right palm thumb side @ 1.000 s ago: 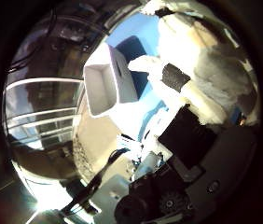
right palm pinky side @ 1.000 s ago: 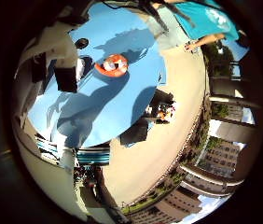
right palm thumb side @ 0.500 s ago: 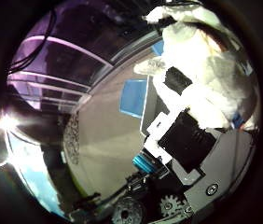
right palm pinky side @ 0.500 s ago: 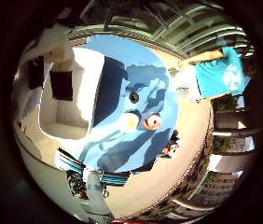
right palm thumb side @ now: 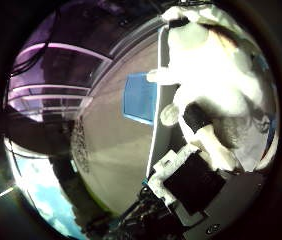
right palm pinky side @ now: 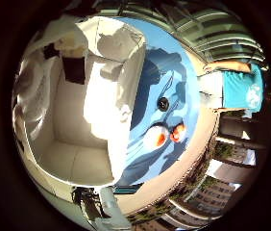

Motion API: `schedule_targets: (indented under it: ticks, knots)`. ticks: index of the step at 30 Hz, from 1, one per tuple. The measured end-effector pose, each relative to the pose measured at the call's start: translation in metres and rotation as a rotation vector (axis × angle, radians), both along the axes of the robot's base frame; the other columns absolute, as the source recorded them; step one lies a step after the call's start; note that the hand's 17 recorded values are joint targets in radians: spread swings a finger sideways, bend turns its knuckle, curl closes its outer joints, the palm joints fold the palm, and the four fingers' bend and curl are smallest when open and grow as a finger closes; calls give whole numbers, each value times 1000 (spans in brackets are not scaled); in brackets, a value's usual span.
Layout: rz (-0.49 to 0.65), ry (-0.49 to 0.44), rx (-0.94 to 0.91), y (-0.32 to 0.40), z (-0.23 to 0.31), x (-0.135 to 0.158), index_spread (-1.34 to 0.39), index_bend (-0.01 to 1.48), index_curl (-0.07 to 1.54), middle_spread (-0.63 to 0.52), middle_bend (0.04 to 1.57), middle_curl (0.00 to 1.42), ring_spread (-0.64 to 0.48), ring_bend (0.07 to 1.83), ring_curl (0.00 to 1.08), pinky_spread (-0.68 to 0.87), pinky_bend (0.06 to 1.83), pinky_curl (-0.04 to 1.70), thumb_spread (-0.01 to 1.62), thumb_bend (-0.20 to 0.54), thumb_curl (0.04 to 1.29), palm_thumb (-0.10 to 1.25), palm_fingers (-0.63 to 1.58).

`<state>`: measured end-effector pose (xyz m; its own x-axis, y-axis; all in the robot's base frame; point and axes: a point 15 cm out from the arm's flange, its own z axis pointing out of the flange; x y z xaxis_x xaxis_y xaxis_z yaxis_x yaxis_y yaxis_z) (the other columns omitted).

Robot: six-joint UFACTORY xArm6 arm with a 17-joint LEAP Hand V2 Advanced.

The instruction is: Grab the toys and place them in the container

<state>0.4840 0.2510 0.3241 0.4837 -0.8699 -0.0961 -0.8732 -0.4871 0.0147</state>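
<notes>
In the right thumb side palm view my hand (right palm thumb side: pixel 195 172) has its fingers (right palm thumb side: pixel 195 116) curled round a white fluffy toy (right palm thumb side: pixel 213 62), which lies close against the palm. In the right little finger side palm view a white open container (right palm pinky side: pixel 78 164) stands on the blue table (right palm pinky side: pixel 170 69) and fills much of the view, so it is close under the palm. On the table beside the container lie an orange toy (right palm pinky side: pixel 179 132), a white and orange toy (right palm pinky side: pixel 155 139) and a small black thing (right palm pinky side: pixel 163 103).
The right thumb side palm view shows a corner of the blue table (right palm thumb side: pixel 140 98) and tan floor (right palm thumb side: pixel 111 150) around it. The right little finger side palm view shows buildings and pavement beyond the table's edge.
The camera has moved over the container, which now fills much of the little finger side view. The white fluffy toy stays in the hand's fingers.
</notes>
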Motion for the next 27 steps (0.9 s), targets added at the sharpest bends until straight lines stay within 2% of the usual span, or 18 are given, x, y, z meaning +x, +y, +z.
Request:
schedule_targets:
  ticks: [4, 9, 14, 18, 22, 27]
  knots:
    - [-8, -23, 11, -20, 19, 4, -377, 533, 63, 27, 219, 510, 278, 607, 407, 436, 1029, 509, 1129, -39, 467, 597, -117]
    - [-71, -89, 32, -78, 67, 9, -356, 376, 100, 56, 174, 437, 303, 534, 361, 476, 949, 447, 1125, -32, 420, 586, -27]
    - [-189, -147, 21, -181, 100, 19, -293, 300, 142, 63, 183, 402, 314, 515, 340, 495, 895, 402, 1123, -29, 395, 589, 42]
    - [-289, -168, -30, -281, 105, 20, -260, 258, 168, 61, 181, 386, 313, 503, 332, 503, 866, 377, 1123, -29, 384, 591, 65]
    - [-372, -116, -139, -388, 79, 11, -240, 216, 195, 61, 178, 370, 308, 484, 324, 497, 829, 351, 1122, -29, 375, 593, 69]
    - [-414, 7, -203, -456, 11, 10, -228, 171, 217, 64, 175, 351, 297, 462, 317, 481, 798, 323, 1124, -30, 364, 592, 56]
